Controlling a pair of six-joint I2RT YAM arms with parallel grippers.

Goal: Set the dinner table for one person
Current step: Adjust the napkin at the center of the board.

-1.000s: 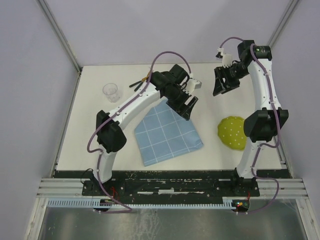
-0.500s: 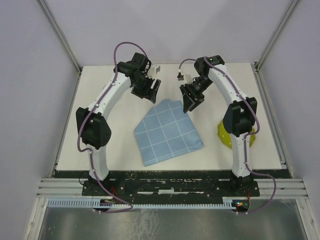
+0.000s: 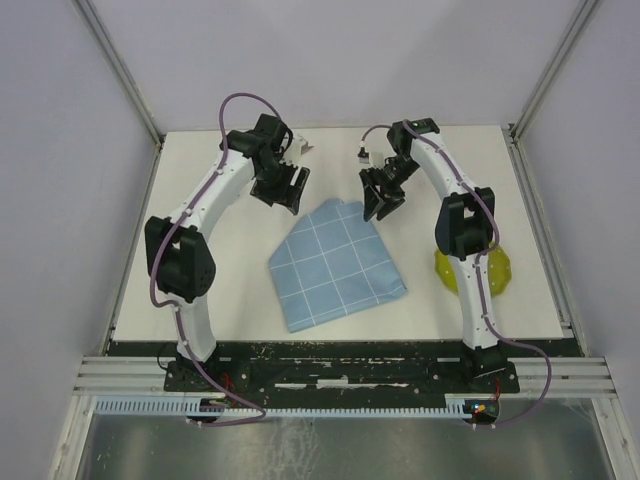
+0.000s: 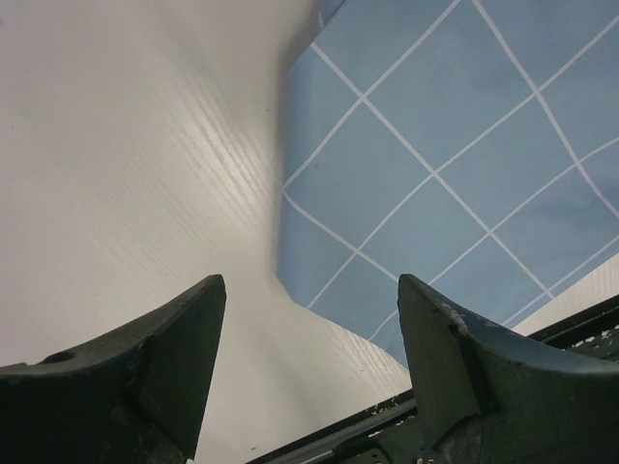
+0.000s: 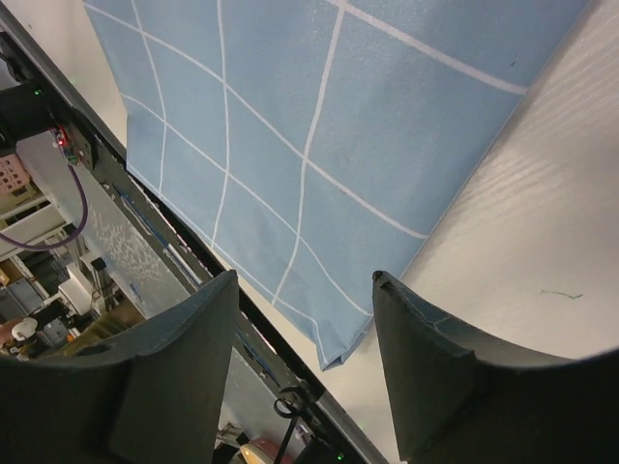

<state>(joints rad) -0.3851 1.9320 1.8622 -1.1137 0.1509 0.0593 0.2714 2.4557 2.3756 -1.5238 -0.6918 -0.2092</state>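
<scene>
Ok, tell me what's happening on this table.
The left pincer and right pincer both hang open, holding nothing, over the far end of a light-blue, white-gridded square cloth lying on the large off-white tabletop. A yellow-green dotted round dish sits at the right, partly hidden behind the right arm. Nothing is on the cloth yet.

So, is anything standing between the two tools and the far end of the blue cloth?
Nothing visible does. The left tool and the right tool hang open over the far end of the blue cloth, with only cloth and bare table below them.
</scene>
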